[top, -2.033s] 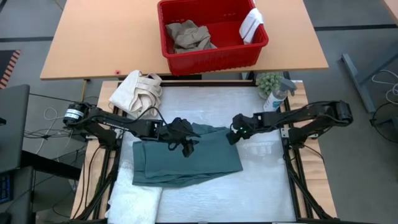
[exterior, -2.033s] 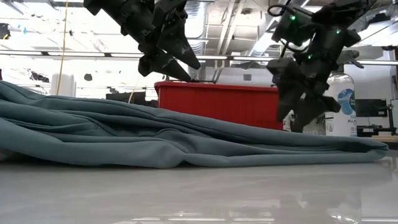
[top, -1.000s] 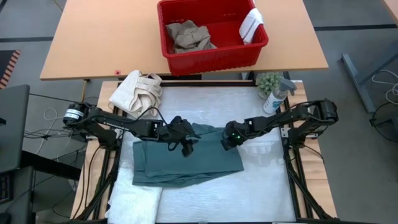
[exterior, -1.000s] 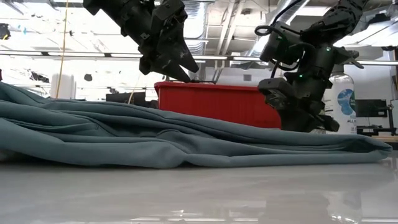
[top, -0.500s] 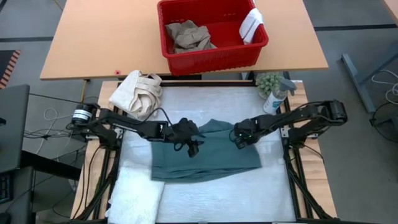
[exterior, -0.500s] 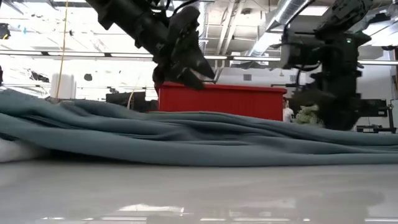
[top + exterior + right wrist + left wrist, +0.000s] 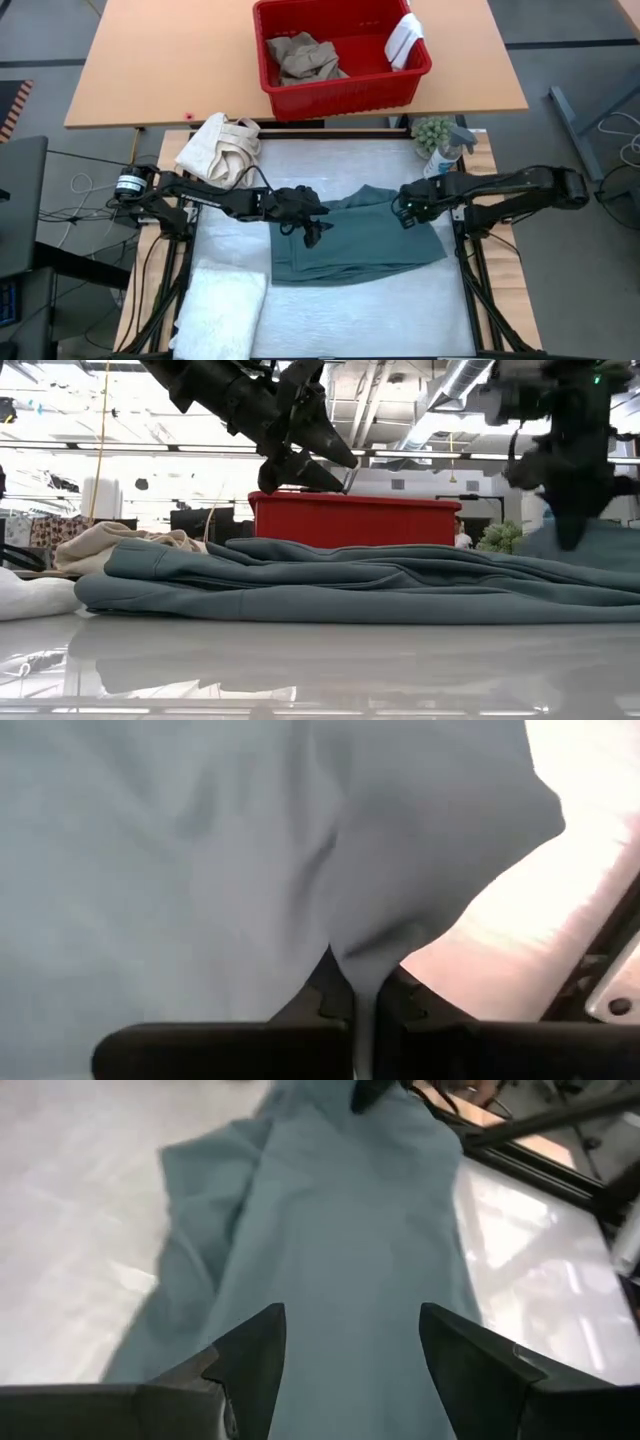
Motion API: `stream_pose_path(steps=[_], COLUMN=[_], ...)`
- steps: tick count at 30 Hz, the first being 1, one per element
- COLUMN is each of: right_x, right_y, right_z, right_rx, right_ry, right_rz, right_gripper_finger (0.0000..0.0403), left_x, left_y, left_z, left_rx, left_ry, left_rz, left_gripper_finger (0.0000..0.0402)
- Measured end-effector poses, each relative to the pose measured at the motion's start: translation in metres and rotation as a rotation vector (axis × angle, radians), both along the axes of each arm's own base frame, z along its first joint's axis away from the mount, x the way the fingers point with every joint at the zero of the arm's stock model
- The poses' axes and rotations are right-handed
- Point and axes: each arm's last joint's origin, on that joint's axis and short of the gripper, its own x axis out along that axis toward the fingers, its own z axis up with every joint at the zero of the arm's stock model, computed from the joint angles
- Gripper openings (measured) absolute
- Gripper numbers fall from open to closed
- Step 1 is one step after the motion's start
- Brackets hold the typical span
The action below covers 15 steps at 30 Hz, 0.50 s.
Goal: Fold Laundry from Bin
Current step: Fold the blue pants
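Observation:
The laundry in play is a teal-green garment [image 7: 355, 242] spread on the white table between both arms. My right gripper [image 7: 405, 216] is shut on its right part. My left gripper [image 7: 312, 233] hovers open above its left part, the fingers slanting down with bare cloth below them [image 7: 350, 1320]. The red bin [image 7: 400, 85] stands on the wooden table beyond, holding tan trousers [image 7: 300, 58] and a small white cloth [image 7: 405, 38]. A white towel [image 7: 225, 310] lies at the near left. My right gripper pinches a raised fold of the garment's right part [image 7: 365, 965] between its two fingers, coming from above and pointing down. The cloth rises to the fingers [image 7: 600, 545], while the rest of the garment lies slack on the table.
A cream canvas bundle [image 7: 220, 148] sits at the far left corner of the white table. A spray bottle [image 7: 445, 155] and a small plant [image 7: 432, 132] stand at the far right. Bare table shows along the near edge [image 7: 360, 320].
My right gripper has gone up and toward the table's right edge, now shut, and has dragged the garment with it. The whole garment has slid rightward, off the white towel. My left gripper has drifted a little to the right above the cloth, still open.

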Motion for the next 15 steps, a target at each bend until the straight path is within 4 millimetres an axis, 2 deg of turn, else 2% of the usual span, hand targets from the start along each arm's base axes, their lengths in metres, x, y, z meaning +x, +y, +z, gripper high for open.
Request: stream_pose_path(steps=[6,15], right_x=[0.007,0.049], right_y=[0.0,-0.001], right_z=[0.034,0.057], right_rx=[0.006,-0.007], right_ry=[-0.171,-0.316], right_rz=[-0.012,0.038], right_gripper_finger=[0.0027,0.0027], left_x=[-0.003,-0.021], left_y=[-0.002,0.006], left_z=[0.004,0.06], left_rx=[-0.013,0.068], left_ry=[-0.004,-0.103], left_rz=[-0.051,-0.024], left_gripper_finger=[0.022,0.022])
